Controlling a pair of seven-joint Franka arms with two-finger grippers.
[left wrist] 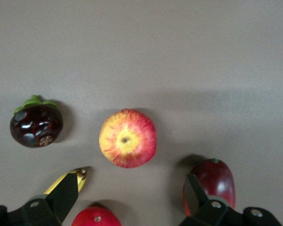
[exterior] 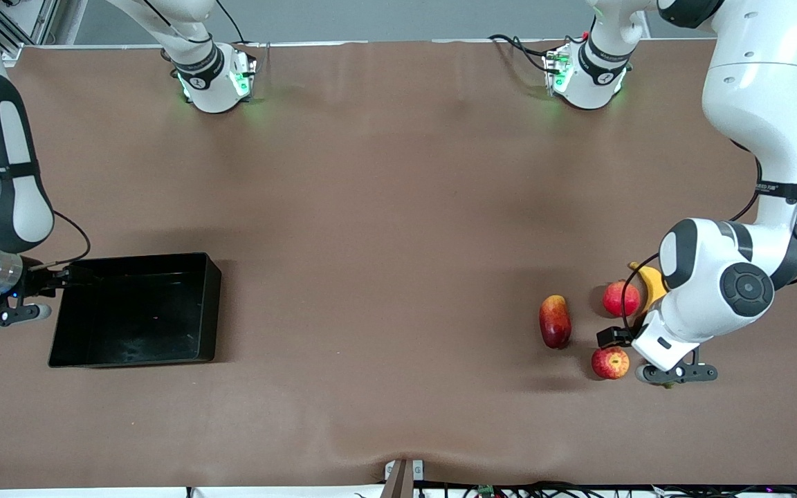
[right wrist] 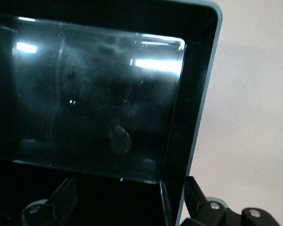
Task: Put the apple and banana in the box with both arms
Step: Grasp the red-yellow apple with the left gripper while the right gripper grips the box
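Observation:
The apple [exterior: 610,362], red with yellow patches, lies on the table at the left arm's end, second nearest the front camera of the fruits. My left gripper [exterior: 675,373] hovers beside it, open. In the left wrist view the apple [left wrist: 127,138] sits ahead of the open left gripper [left wrist: 130,195], not between its fingers. The banana [exterior: 649,282] is partly hidden under the left arm; its tip [left wrist: 78,175] shows by one finger. The black box [exterior: 215,290] lies at the right arm's end. My right gripper [exterior: 10,315] is open at its end wall [right wrist: 198,108].
A red-yellow mango [exterior: 555,321] and a pinkish-red round fruit [exterior: 621,298] lie close to the apple. A dark mangosteen [left wrist: 36,125] with a green cap shows in the left wrist view. The brown mat spreads bare between the fruits and the box.

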